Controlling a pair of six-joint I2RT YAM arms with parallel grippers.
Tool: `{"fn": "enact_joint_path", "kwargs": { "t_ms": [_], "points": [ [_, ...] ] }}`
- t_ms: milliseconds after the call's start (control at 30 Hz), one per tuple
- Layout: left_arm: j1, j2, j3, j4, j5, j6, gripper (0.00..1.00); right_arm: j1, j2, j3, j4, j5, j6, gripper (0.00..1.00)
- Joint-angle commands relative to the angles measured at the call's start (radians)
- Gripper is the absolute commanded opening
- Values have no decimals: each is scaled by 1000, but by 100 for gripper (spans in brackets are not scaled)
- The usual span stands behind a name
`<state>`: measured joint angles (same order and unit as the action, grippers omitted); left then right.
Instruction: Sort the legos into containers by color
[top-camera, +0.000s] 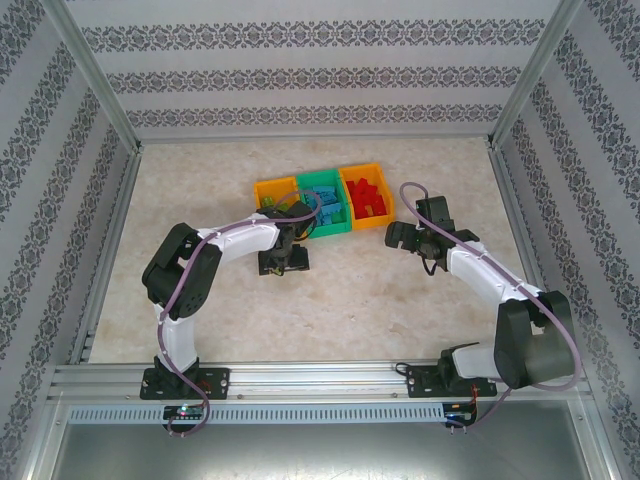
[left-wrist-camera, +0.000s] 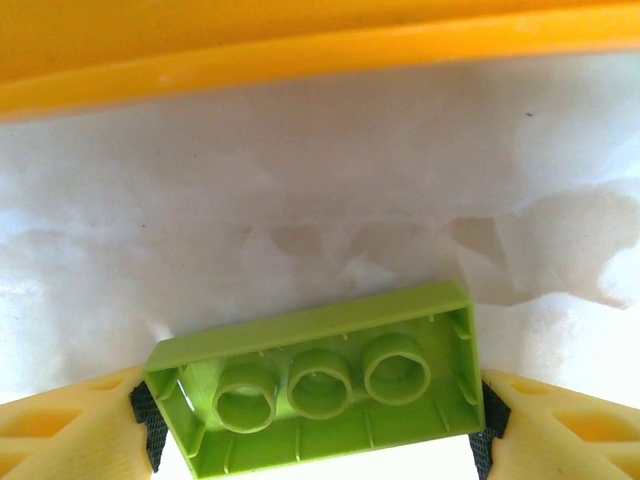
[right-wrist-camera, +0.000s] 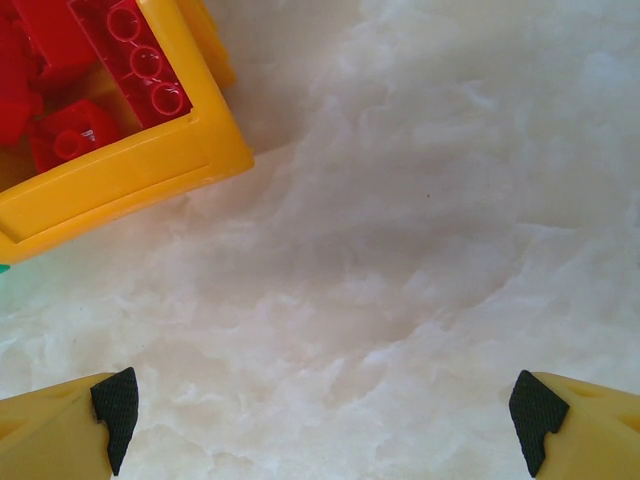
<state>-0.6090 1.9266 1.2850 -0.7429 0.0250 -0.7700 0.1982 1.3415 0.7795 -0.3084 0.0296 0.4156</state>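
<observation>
A lime green lego (left-wrist-camera: 320, 385) lies underside up between the pads of my left gripper (left-wrist-camera: 318, 425), which is shut on it just in front of the left orange-yellow bin (left-wrist-camera: 300, 45). From above, that left gripper (top-camera: 283, 262) sits near the left orange-yellow bin (top-camera: 268, 190). The green bin (top-camera: 322, 181) holds blue legos (top-camera: 332, 212), and the right orange-yellow bin (top-camera: 349, 196) holds red legos (top-camera: 368, 196). My right gripper (top-camera: 400, 238) stands open over bare table, with its wide gap (right-wrist-camera: 325, 425) holding nothing. A corner of the red-filled bin (right-wrist-camera: 130, 165) shows at the upper left.
The pale marbled tabletop (top-camera: 340, 290) stretches around the bins. Metal frame rails (top-camera: 110, 230) and patterned walls (top-camera: 310, 70) close in the sides and back.
</observation>
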Motion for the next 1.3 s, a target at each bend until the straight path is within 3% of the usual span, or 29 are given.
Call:
{"fn": "enact_joint_path", "kwargs": {
  "t_ms": [0, 167, 433, 833, 1033, 1267],
  "points": [
    [-12, -33, -6, -56, -25, 22, 84, -6, 5, 1, 6, 2, -16, 98],
    [-11, -39, 3, -54, -25, -18, 93, -6, 14, 3, 12, 1, -14, 98],
    [-9, -7, 8, 14, 6, -107, 94, -6, 14, -3, 14, 3, -19, 98],
    [-6, 14, -4, 47, 23, -133, 73, -14, -42, -35, -4, 31, -44, 98],
    [-7, -32, -2, 28, -9, -100, 52, -23, -54, -54, -11, 39, -50, 98],
    [-6, -109, 60, -40, -36, -56, 51, -27, -72, -75, -21, 53, -57, 98]
  ]
}}
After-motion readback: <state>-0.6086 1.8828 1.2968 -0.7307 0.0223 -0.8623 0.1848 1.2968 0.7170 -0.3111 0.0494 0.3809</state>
